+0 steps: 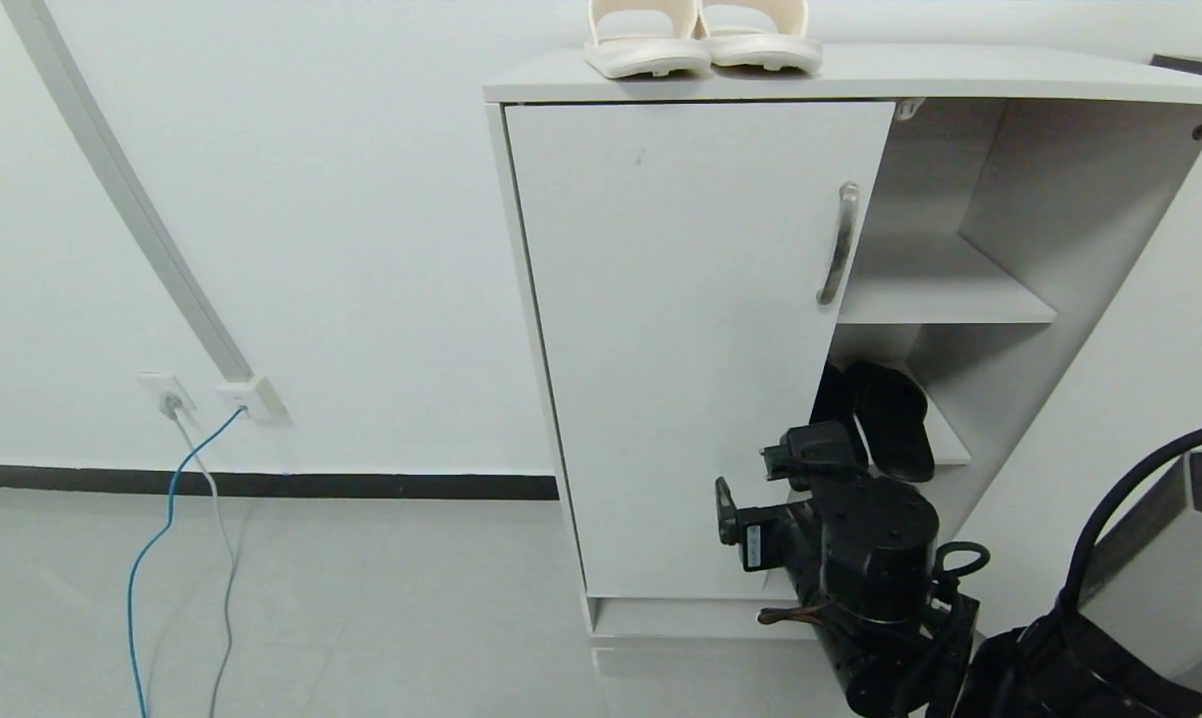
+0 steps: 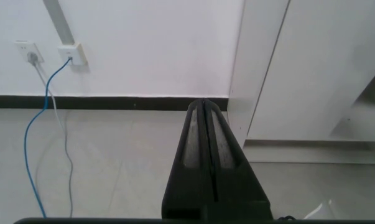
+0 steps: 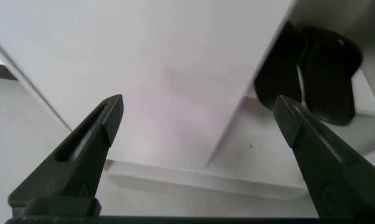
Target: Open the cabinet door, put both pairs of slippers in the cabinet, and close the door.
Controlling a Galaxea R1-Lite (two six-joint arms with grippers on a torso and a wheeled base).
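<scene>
Two cables (image 1: 171,494) lower left; black pair (image 1: 890,419) half behind door (image 1: 690,349), cream pair (image 1: 702,48) atop cabinet (image 1: 960,75); right gripper (image 3: 196,107) gaping, empty; left gripper (image 2: 204,112) pinched closed

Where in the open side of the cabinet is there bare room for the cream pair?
The upper shelf, bordered by the closed door and the side wall, is bare. The lower shelf is crowded: the black slippers fill most of its visible part, with the open right pincer low in front.

Cream slippers (image 1: 700,45) atop cabinet (image 1: 960,75); black pair (image 1: 890,419), seemingly tilted, inside; door (image 1: 1149,399) open.
</scene>
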